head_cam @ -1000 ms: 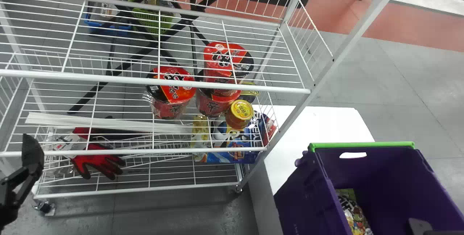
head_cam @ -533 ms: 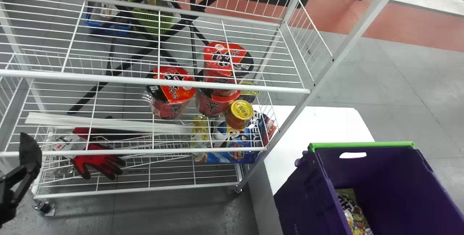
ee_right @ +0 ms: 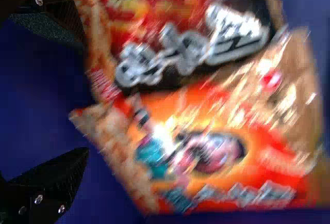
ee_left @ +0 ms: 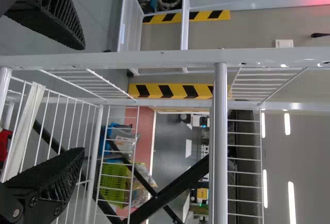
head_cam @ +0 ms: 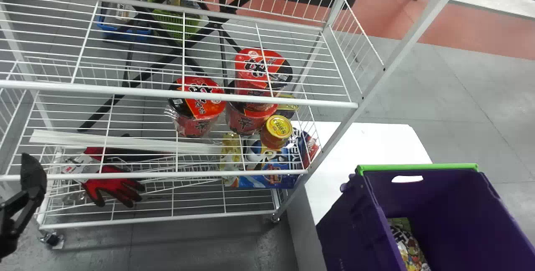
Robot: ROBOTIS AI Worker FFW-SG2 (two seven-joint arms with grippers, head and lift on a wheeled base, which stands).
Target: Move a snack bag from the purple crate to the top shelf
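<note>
Right tool (ee_right: 86,96) — fingers spread, pointed at snack bag (ee_right: 206,100) inside purple crate (head_cam: 443,204); left tool (head_cam: 32,168) — fingers apart, near white rack (head_cam: 125,90).

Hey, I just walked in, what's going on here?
A robot looks set to take snacks from the purple crate to the wire rack. Its right claw is open at the snack packaging in the crate, gripping nothing. Its left claw is open and empty by the rack's left end.
</note>
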